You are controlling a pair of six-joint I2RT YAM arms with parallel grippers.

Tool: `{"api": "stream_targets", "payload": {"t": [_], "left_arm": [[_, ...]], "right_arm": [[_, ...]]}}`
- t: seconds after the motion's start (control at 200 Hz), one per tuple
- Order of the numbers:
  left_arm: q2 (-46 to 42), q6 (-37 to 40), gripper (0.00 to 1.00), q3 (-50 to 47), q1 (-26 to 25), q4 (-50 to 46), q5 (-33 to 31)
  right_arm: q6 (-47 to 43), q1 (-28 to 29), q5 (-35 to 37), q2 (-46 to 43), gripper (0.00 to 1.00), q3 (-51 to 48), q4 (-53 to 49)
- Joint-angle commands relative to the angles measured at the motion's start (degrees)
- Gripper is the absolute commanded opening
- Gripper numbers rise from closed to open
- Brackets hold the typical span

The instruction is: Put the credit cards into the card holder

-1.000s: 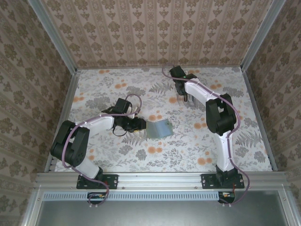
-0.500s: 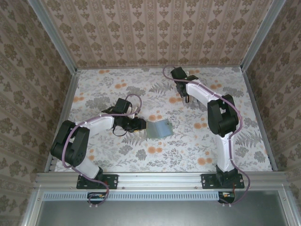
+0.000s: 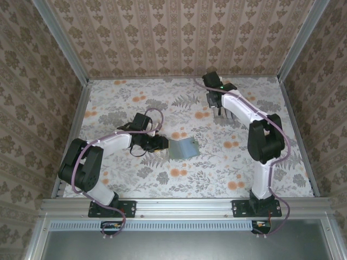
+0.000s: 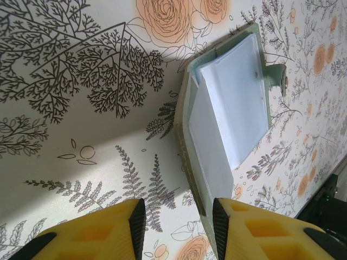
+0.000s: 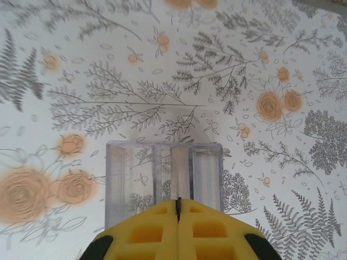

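The card holder (image 3: pixel 182 147) lies open mid-table, grey-green outside and pale blue-grey inside (image 4: pixel 230 97). My left gripper (image 3: pixel 161 143) is at its left edge. In the left wrist view this gripper (image 4: pixel 178 222) stands open, with the holder's raised flap between the fingers, against the right one. My right gripper (image 3: pixel 219 110) is at the far right, above a clear stand (image 3: pixel 223 117). Its fingers (image 5: pixel 178 203) are shut, with a thin dark sliver in the seam. A pale credit card (image 5: pixel 180 168) standing in the stand runs straight up to that seam. More cards (image 5: pixel 206 176) fill the slot to its right.
The clear stand (image 5: pixel 130 179) has several upright slots, and its left ones show the flowered tablecloth through them. Patterned walls on metal rails (image 3: pixel 81 108) close in the table on three sides. Open cloth lies between the holder and the stand.
My right gripper has closed at the stand, and the right arm has swung a little to the right. The left arm and the card holder have stayed put.
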Motion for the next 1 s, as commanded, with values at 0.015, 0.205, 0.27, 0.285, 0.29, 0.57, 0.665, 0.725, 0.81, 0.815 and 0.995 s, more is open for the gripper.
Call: {"api": "stream_targets", "payload": {"t": [0.015,0.205,0.27,0.285,0.29,0.57,0.665,0.725,0.81,0.815,0.995], "left_arm": [[0.37,1.79,0.4,1.77,0.34,-1.88,-0.03],[-1.37,1.76,0.43,-0.95,0.44,-1.36,-0.28],[-2.18,2.01,0.44,-1.47,0.69,-1.95,-0.29],[-2.28,2.06,0.44,-1.51,0.82,-2.25,-0.29],[-2.33,2.09,0.45,-1.52,0.8,-2.3,-0.29],[-1.13,1.68,0.45,-5.2,1.05,-0.27,1.33],[-1.63,1.48,0.44,-5.87,1.09,0.18,0.93],[-1.61,1.75,0.44,-5.74,1.07,-0.23,0.52],[-1.25,1.89,0.43,-5.54,1.05,-0.33,0.5],[-1.25,1.91,0.43,-5.51,1.09,-0.37,0.5],[-2.12,-2.96,0.41,-8.51,3.37,6.4,6.99]], "right_arm": [[2.24,-0.96,-8.59,-7.26,0.0,-4.41,-0.92],[3.0,-1.03,-24.53,-16.13,0.0,-15.57,4.63],[4.67,-1.05,-32.06,-18.55,0.0,-19.67,6.65],[5.27,-1.07,-34.02,-19.14,0.0,-20.58,6.8],[5.4,-1.07,-34.9,-19.36,0.0,-21.1,7.69],[18.25,0.62,-65.7,-21.59,0.0,-39.63,32.65],[18.37,1.52,-69.98,-19.92,0.0,-42.11,35.78],[17.57,1.98,-71.83,-18.64,0.0,-42.88,36.22],[16.27,2.18,-73.01,-16.85,0.0,-43.5,35.99],[16.22,2.18,-73.03,-16.77,0.0,-43.58,35.95],[12.89,2.2,-73.08,-13.37,0.0,-44.36,35.74]]}}
